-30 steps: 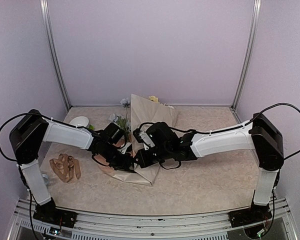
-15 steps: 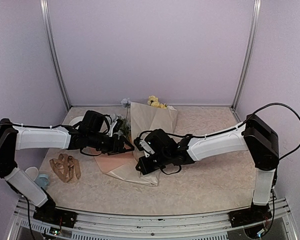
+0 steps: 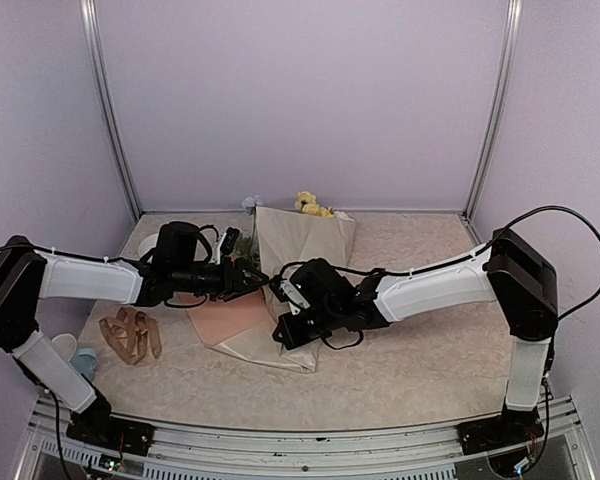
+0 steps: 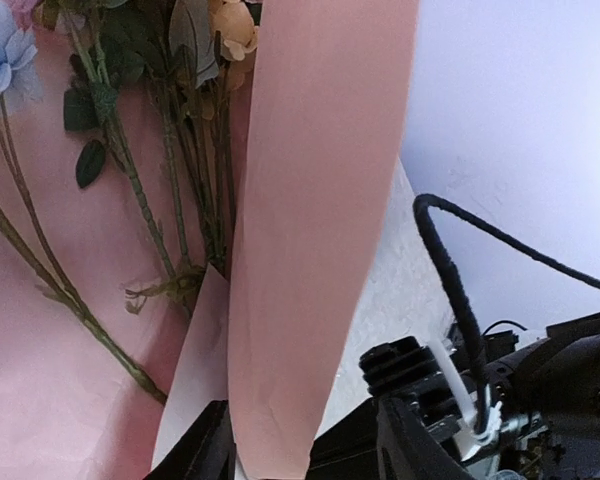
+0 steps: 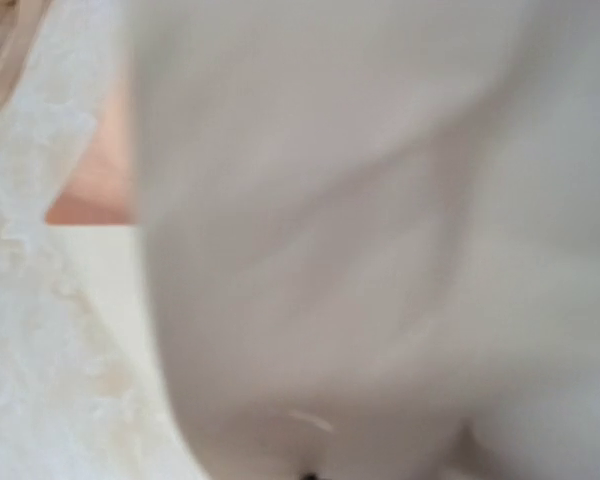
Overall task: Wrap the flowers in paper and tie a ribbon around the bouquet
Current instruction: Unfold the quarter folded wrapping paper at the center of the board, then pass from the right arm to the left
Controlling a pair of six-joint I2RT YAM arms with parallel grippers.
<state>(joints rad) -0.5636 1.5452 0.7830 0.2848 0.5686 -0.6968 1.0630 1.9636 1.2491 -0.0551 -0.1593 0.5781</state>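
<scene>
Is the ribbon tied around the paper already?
No, the ribbon lies in a loose heap on the table, left of the paper and apart from it.

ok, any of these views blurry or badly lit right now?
Top external: sharp, evenly lit, no glare. Left wrist: the flowers are in focus down to the stems, and the paper beside them is evenly lit. Right wrist: heavily blurred, with the paper too close to the lens and filling most of the frame; its own fingers don't show.
</scene>
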